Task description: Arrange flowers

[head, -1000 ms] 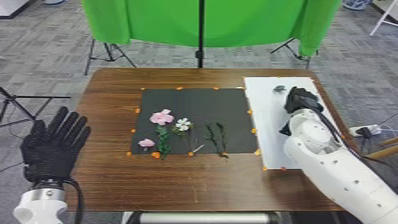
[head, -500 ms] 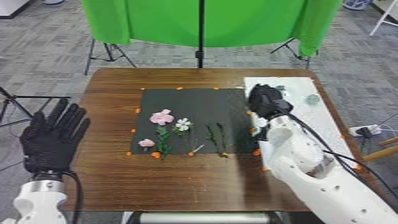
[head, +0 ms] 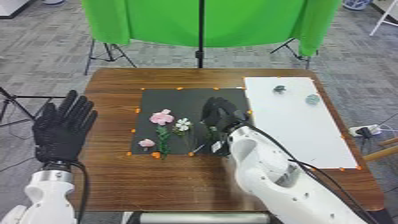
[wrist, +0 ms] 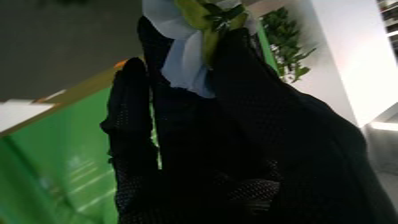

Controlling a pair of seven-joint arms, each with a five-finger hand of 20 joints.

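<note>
While the right hand [head: 222,112] is over the right part of the black mat [head: 173,102], its grip is unclear: white petals [wrist: 185,65] and a yellow-green bit [wrist: 209,45] lie up against the glove, can't tell if pinched or only touching. Leafy greenery [wrist: 282,42] is just beside it in the right wrist view. Left hand [head: 60,132] is spread, palm and fingers empty, at the table's left edge. Mat carries the flowers: larger pink bloom [head: 162,117] left of center, small pink bloom [head: 147,143] at the near left, leafy green stem [head: 163,136] between them and a bit right. White flower [head: 183,124] is just left of the right hand, right of the larger pink bloom. Green sprig [head: 211,135] is right by that hand, partly hidden by it. White sheet [head: 298,135], right of the mat, has two small gray-green pieces on its far part: one [head: 279,89] farther left, the other [head: 312,99] nearer and right, apart from each other, well apart from the hand.
</note>
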